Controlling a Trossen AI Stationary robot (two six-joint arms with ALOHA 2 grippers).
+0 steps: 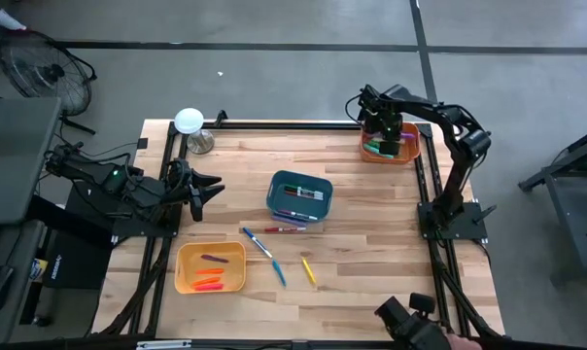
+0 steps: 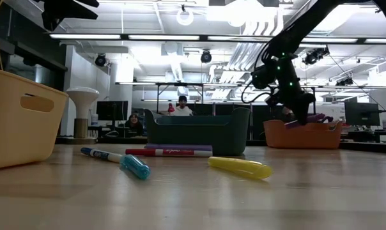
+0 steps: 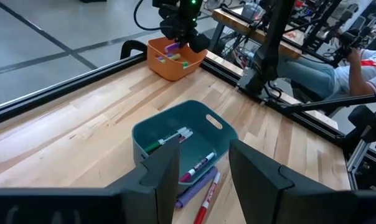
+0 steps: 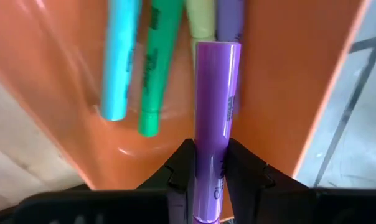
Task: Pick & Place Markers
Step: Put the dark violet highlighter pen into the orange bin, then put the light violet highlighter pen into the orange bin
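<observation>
Markers lying scattered: purple marker (image 4: 216, 112) clamped between right tool (image 4: 216, 163) fingers, hanging over orange bin (image 1: 407, 153) at far right corner of wooden surface (image 1: 371, 243). Same marker showing in low view (image 2: 316, 118), sticking out sideways from the tool above the bin rim. Inside that bin, right wrist view picking up a light blue marker (image 4: 119, 59), a green marker (image 4: 157, 65), a pale yellow-green marker (image 4: 201, 18) and another purple one (image 4: 230, 18), all lying side by side.

Teal bin (image 1: 279, 187) sitting near centre of surface, holding several white-barrelled markers (image 3: 175, 136); exact count hard to make out. Just in front of it, touching or nearly so: a red marker (image 1: 285, 229) and a purple marker (image 3: 197, 187) lying along the bin wall. Nearer still, a blue-capped white marker (image 1: 258, 242), a blue marker (image 1: 280, 274) and a yellow marker (image 1: 309, 272) resting loose on the surface, the first two end to end.

Yellow bin (image 1: 184, 282) at near left corner, containing orange and pink markers (image 1: 209, 282), at least 3.

Left tool (image 1: 197, 191) hovering high at left edge of surface, fingers (image 3: 160, 174) spread apart and gripping nothing, pointing toward the teal bin.

White lamp-like object (image 1: 189, 122) standing at far left corner. 2 people (image 2: 182, 105) sitting at desks in room behind.
</observation>
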